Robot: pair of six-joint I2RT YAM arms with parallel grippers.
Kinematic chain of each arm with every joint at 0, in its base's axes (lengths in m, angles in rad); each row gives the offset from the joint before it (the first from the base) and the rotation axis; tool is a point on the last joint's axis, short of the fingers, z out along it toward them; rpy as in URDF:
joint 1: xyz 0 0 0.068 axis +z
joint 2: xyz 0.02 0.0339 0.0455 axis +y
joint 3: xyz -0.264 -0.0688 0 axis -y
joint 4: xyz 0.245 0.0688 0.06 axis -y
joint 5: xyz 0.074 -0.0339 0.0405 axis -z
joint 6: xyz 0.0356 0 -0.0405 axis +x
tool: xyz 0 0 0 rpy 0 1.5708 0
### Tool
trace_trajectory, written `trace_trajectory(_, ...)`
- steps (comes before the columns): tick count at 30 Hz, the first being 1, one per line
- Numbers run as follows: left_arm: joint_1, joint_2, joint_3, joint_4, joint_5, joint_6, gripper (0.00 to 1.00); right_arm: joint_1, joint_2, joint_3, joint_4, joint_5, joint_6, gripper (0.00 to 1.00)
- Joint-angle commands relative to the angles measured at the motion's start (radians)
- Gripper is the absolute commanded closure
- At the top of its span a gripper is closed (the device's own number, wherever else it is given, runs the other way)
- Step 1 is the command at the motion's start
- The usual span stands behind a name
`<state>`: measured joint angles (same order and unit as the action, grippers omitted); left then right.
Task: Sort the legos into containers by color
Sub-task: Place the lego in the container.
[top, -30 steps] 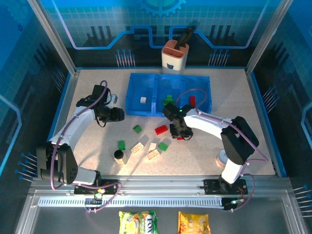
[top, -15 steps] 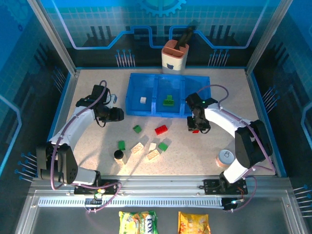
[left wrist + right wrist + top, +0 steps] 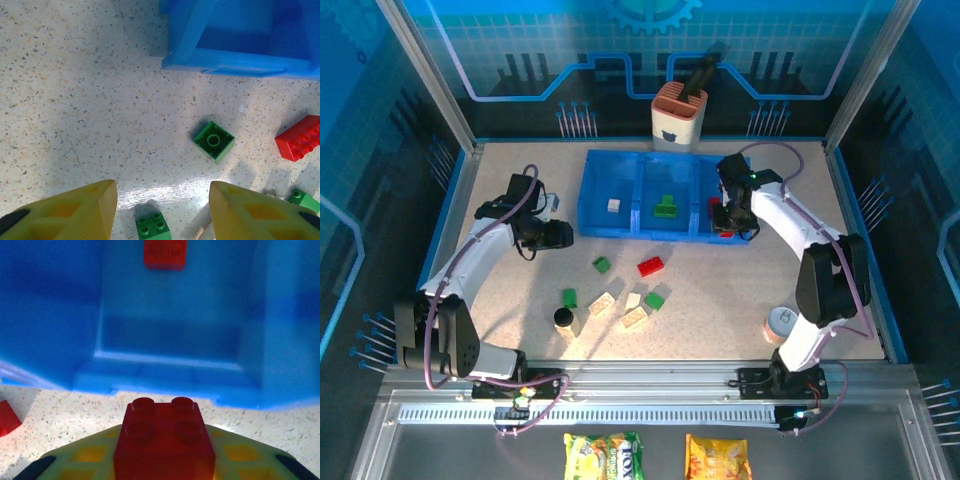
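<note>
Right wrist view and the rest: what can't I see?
Right wrist view: the held red brick runs off the bottom edge and covers where the right fingers touch it.
Same view: the second red brick inside the tray is cut by the top edge.
Left wrist view: a green brick is cut by the bottom edge.
Top view: at the right gripper, too small to tell whether the brick is past the tray wall.

Bright white light falls from above onto the speckled table (image 3: 720, 300); the enclosure walls (image 3: 380, 150) are dim blue; in the left wrist view a glare streak whitens the table near the bottom edge; the green brick (image 3: 214, 141) casts a soft shadow; in the right wrist view the close red brick (image 3: 164, 440) and blue tray (image 3: 170, 375) look blurred.
</note>
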<state>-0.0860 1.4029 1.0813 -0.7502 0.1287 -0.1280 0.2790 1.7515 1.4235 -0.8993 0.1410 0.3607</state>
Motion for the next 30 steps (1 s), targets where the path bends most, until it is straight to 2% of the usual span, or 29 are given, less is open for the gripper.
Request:
trace_trajectory(1,0.011,-0.004,-0.014,0.004,0.022,0.005,0.48,-0.025,0.061,0.073,-0.032,-0.019,-0.038,0.64)
trace_trajectory(13,0.020,-0.013,-0.017,0.006,0.016,0.006,0.48,-0.045,0.252,0.219,-0.004,-0.036,-0.052,0.63)
trace_trajectory(30,0.024,-0.010,-0.021,0.004,0.012,0.009,0.48,-0.059,0.377,0.206,0.100,-0.063,-0.029,0.63)
